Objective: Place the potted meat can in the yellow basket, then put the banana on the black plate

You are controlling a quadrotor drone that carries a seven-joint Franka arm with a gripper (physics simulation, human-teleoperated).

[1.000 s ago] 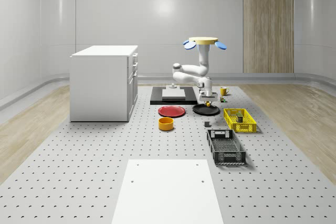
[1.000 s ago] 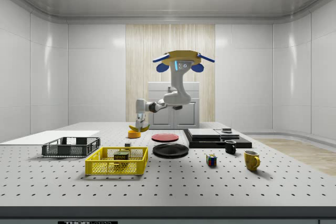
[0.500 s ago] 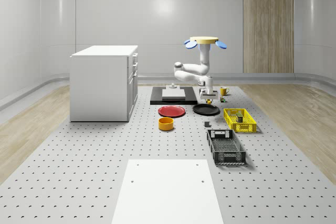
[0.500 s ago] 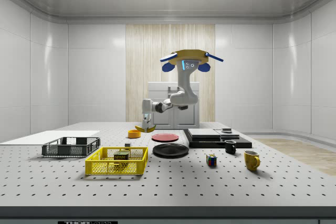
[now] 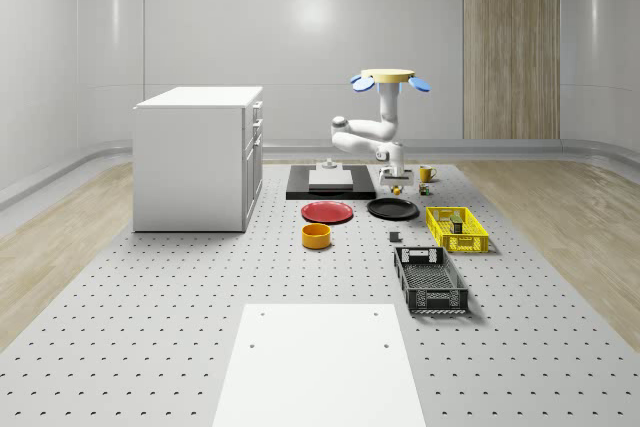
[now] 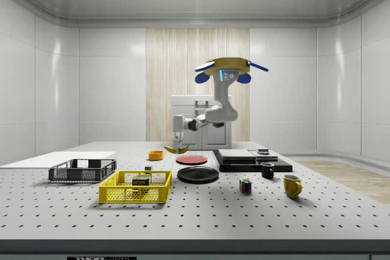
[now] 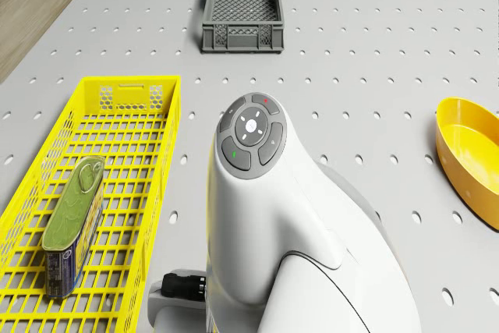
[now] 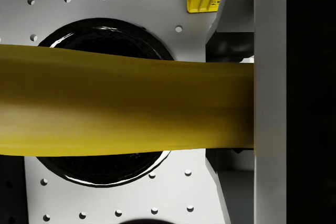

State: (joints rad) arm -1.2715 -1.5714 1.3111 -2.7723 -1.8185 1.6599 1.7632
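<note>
My gripper (image 5: 397, 184) (image 6: 178, 145) is shut on the yellow banana (image 5: 398, 190) (image 6: 177, 149) and holds it in the air. In the wrist view the banana (image 8: 126, 108) stretches across the picture against one finger (image 8: 269, 98), with the black plate (image 8: 105, 38) right beneath it. The black plate (image 5: 392, 209) (image 6: 198, 174) lies on the table. The potted meat can (image 7: 72, 224) (image 6: 141, 181) lies inside the yellow basket (image 7: 132, 99) (image 5: 457, 230) (image 6: 135, 188). The drone (image 5: 390, 78) (image 6: 230, 68) hovers above the table behind the plate, its arm (image 7: 273, 216) reaching down.
A red plate (image 5: 327, 212) and a yellow bowl (image 5: 316, 236) sit beside the black plate. A dark grey crate (image 5: 430, 280) lies nearer the front. A white cabinet (image 5: 198, 157) stands at the whole-scene view's left. A black slab (image 5: 330, 183), mugs (image 6: 292, 185) and a cube (image 6: 245, 186) lie nearby.
Drone, arm and gripper have shifted toward the side view's right, carrying the banana with them. The can stays in the basket.
</note>
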